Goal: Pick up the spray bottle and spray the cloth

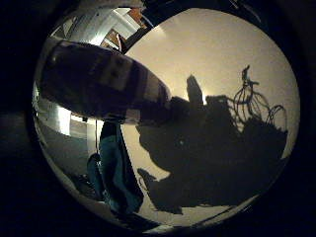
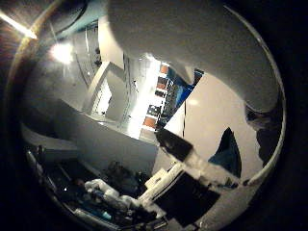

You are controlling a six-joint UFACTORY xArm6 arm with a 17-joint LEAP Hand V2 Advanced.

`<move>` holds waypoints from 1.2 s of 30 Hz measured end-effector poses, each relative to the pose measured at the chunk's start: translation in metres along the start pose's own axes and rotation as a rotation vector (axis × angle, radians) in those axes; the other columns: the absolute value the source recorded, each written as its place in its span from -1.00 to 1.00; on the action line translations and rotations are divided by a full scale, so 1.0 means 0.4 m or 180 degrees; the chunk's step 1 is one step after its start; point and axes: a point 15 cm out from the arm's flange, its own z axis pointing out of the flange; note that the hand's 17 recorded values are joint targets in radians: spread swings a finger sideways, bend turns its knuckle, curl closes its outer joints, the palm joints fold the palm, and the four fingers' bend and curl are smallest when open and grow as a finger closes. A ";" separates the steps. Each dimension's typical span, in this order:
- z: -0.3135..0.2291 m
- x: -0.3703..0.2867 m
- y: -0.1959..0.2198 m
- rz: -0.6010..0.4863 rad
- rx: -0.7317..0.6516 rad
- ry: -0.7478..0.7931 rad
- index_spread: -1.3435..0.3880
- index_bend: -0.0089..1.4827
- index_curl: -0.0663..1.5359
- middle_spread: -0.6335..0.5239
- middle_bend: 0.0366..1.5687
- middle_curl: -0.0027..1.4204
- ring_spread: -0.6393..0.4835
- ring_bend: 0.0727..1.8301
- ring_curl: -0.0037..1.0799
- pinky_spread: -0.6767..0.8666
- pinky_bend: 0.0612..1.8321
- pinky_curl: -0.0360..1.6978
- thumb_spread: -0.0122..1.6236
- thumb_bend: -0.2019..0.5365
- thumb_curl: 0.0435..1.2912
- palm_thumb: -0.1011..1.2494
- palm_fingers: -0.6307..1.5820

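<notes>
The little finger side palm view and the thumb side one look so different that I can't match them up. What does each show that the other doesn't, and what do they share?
Only the little finger side view shows the large dark shadow cast across the table. Only the thumb side view shows the white and black fingers of the hand. Both show the spray bottle close to the palm, the blue cloth and the pale table.

Teal-blue cloth [image 1: 116, 173], pale cream table [image 1: 217, 44], white bottle [image 2: 192, 43], white-and-black hand [image 2: 192, 159]
</notes>
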 end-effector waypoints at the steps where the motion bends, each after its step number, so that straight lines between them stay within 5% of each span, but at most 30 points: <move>1: 0.007 0.001 -0.010 0.0028 0.0032 -0.0029 0.34 -0.73 -0.51 -0.02 -0.33 -0.36 0.11 -0.23 -0.38 0.11 -0.15 -0.97 0.22 -0.50 -0.54 0.10 0.08; 6: 0.040 -0.006 -0.033 0.0190 0.0165 -0.0195 0.16 -0.60 -0.36 -0.31 -0.11 -0.15 -0.22 0.04 -0.15 -0.41 0.22 -0.89 0.17 -0.50 -0.51 0.24 0.42; 9: 0.047 -0.007 -0.048 0.0193 0.0183 -0.0226 0.08 -0.44 -0.20 -0.39 0.00 -0.01 -0.28 0.15 -0.02 -0.53 0.38 -0.80 0.15 -0.50 -0.49 0.32 0.53; 21: 0.040 -0.046 -0.045 0.0148 0.0101 -0.0427 0.06 0.07 0.31 -0.34 0.36 0.31 -0.27 0.39 0.24 -0.41 0.64 -0.51 0.08 -0.50 -0.43 0.61 0.60; 27: -0.008 -0.104 -0.047 0.0032 0.0069 -0.0573 0.14 0.24 0.36 -0.25 0.47 0.31 -0.23 0.43 0.28 -0.38 0.63 -0.43 0.09 -0.49 -0.39 0.71 0.62; 36: -0.122 -0.264 -0.033 -0.0627 -0.0251 -0.0166 0.23 0.36 0.32 -0.18 0.57 0.27 -0.22 0.47 0.33 -0.36 0.63 -0.33 0.15 -0.49 -0.35 0.79 0.60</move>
